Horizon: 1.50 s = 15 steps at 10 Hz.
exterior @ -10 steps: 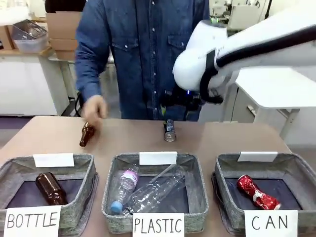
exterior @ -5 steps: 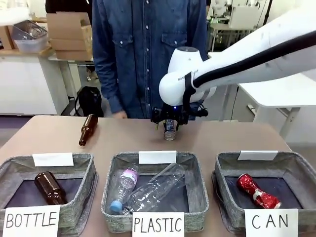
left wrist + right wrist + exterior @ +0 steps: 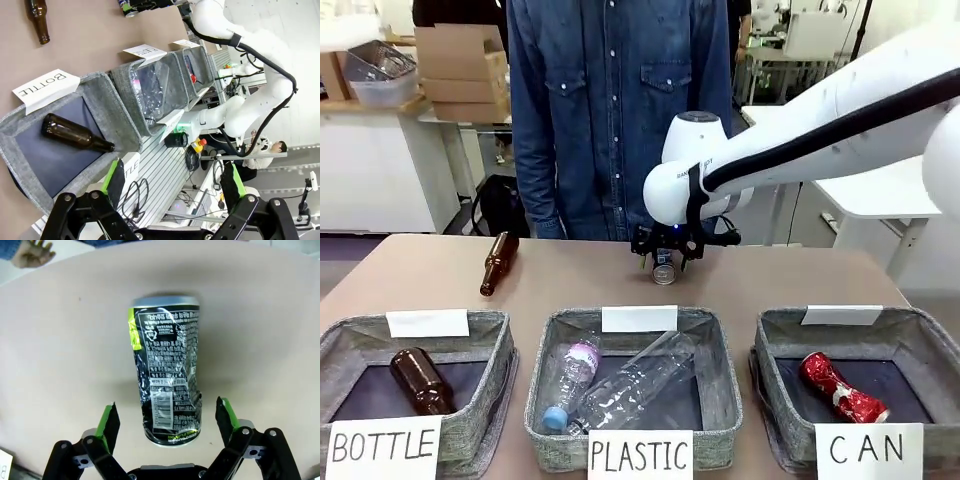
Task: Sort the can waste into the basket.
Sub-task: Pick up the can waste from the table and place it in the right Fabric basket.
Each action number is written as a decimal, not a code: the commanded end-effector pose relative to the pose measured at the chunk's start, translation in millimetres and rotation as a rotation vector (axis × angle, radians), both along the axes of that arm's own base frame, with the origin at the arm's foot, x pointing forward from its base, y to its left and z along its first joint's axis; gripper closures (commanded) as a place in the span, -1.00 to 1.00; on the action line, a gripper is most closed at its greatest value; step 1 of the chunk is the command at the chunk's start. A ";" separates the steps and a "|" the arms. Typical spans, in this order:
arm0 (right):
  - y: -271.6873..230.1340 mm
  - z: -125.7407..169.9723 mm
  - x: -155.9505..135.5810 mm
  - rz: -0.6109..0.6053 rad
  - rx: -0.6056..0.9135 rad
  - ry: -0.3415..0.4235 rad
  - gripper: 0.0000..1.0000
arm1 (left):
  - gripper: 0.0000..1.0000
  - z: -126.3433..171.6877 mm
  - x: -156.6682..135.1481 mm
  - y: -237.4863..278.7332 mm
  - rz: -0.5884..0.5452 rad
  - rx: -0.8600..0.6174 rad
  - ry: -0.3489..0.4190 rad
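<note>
A: Right pincer (image 3: 166, 426) apart, straddling the dented dark grey-black metal can (image 3: 166, 371) lying on the brown desk (image 3: 60, 350); nothing clamped yet.

B: Crushed shiny red can (image 3: 840, 389) already lies in the grey fabric "CAN" basket (image 3: 775, 345). Left pincer (image 3: 173, 181) apart too, idle.

Three cameras, one table

The front view sits low on the robot's side, looking across the three baskets (image 3: 840, 385) to the person beyond. The left wrist view hangs back, rolled sideways, looking along that same row of baskets from its "BOTTLE" end. The right wrist view looks straight down, close on the dark can (image 3: 167, 385), which the front view also catches mid-table.
</note>
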State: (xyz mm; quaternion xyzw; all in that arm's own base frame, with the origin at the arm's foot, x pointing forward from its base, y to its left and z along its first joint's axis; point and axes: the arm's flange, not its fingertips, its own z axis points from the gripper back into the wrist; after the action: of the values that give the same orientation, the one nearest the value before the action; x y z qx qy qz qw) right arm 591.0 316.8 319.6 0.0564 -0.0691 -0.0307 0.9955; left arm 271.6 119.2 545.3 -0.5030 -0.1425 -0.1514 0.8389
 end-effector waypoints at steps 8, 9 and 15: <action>7.5 -14.4 4.9 -0.065 -0.091 -0.053 1.00 | -1.00 0.1 -2.9 0.3 -0.013 -0.003 -0.011; 6.7 -14.5 4.8 -0.065 -0.094 -0.050 1.00 | -1.00 0.1 -2.9 0.3 -0.013 -0.003 -0.011; -104.4 119.3 -57.5 0.218 0.017 0.052 1.00 | -1.00 0.1 -2.9 0.3 -0.013 -0.003 -0.011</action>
State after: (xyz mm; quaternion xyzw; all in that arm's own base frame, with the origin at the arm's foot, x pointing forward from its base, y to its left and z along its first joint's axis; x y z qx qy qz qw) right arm 571.5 270.7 388.3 0.0449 -0.0649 0.0272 0.9965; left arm 271.3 119.3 545.6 -0.5029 -0.1429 -0.1515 0.8389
